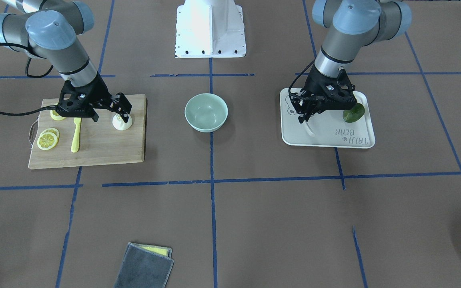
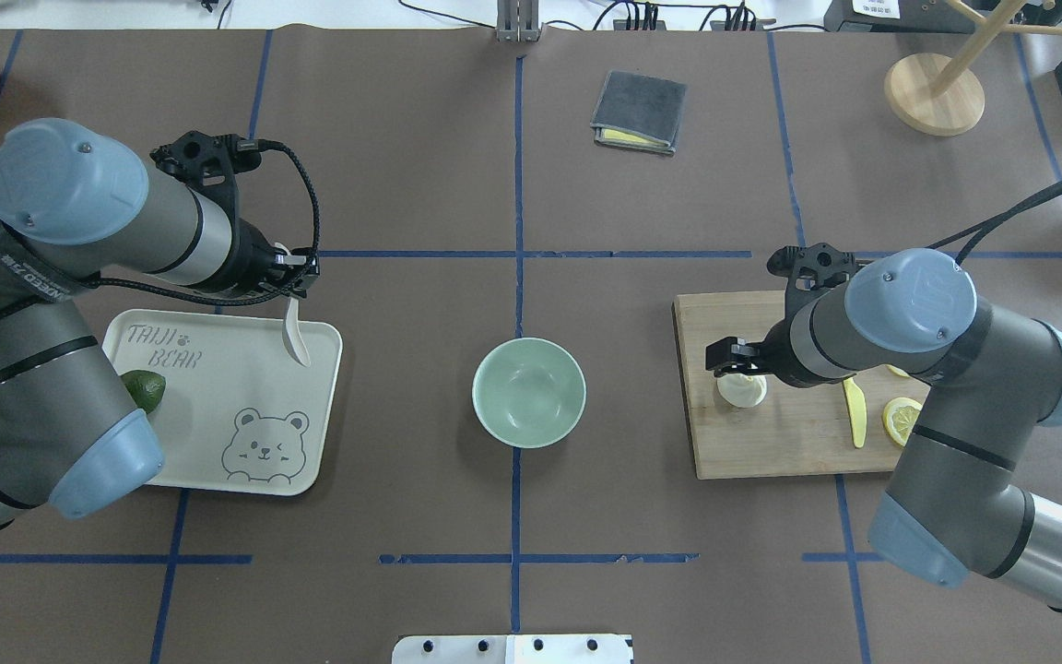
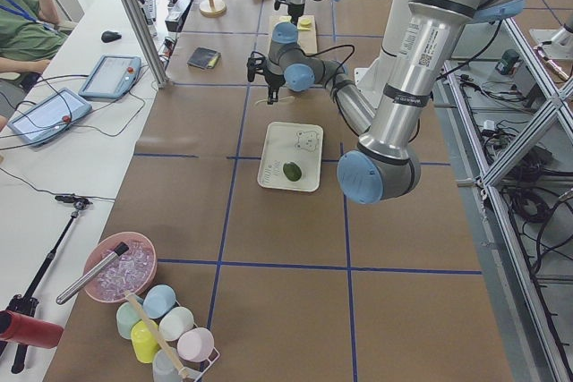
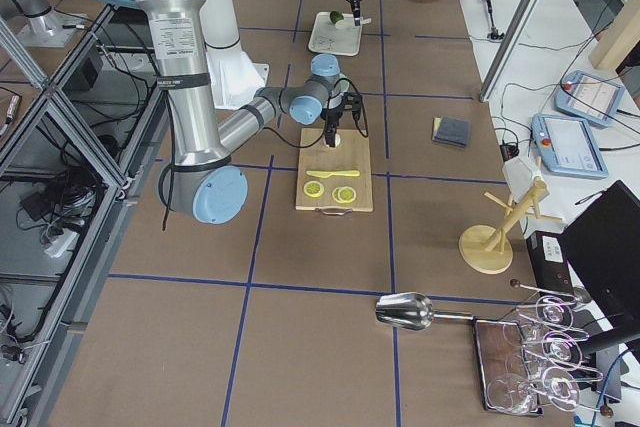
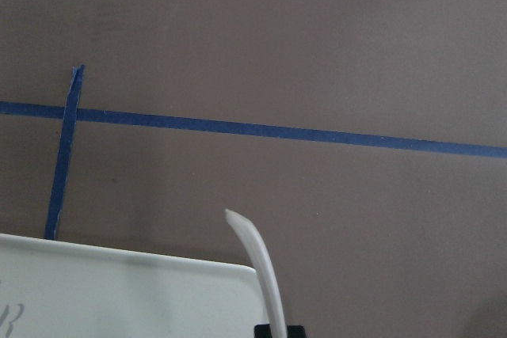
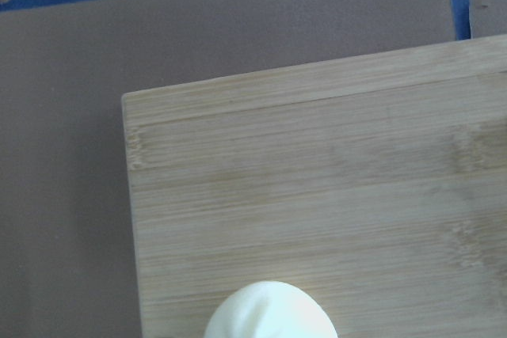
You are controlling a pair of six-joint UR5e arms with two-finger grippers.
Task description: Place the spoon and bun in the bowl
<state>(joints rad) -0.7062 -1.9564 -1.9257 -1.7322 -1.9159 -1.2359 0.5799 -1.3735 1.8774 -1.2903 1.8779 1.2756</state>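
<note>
The pale mint-green bowl [image 1: 206, 112] stands empty at the table's middle, and also shows in the overhead view [image 2: 528, 392]. My left gripper [image 2: 296, 277] is shut on the handle of the off-white spoon [image 2: 292, 334], which hangs over the far corner of the bear-print tray [image 2: 218, 406]. The spoon also shows in the left wrist view [image 5: 257, 267]. The white pleated bun [image 1: 121, 123] sits on the wooden cutting board [image 1: 106, 148]. My right gripper [image 1: 123, 115] is open right at the bun's top. The bun also shows in the overhead view [image 2: 741, 389] and the right wrist view [image 6: 269, 314].
A green fruit [image 2: 144, 389] lies on the tray. Lemon slices [image 1: 47, 140] and a yellow plastic knife [image 1: 76, 136] lie on the cutting board. A folded grey cloth [image 2: 639, 112] lies far from the robot. A wooden stand [image 2: 934, 92] is at the far right.
</note>
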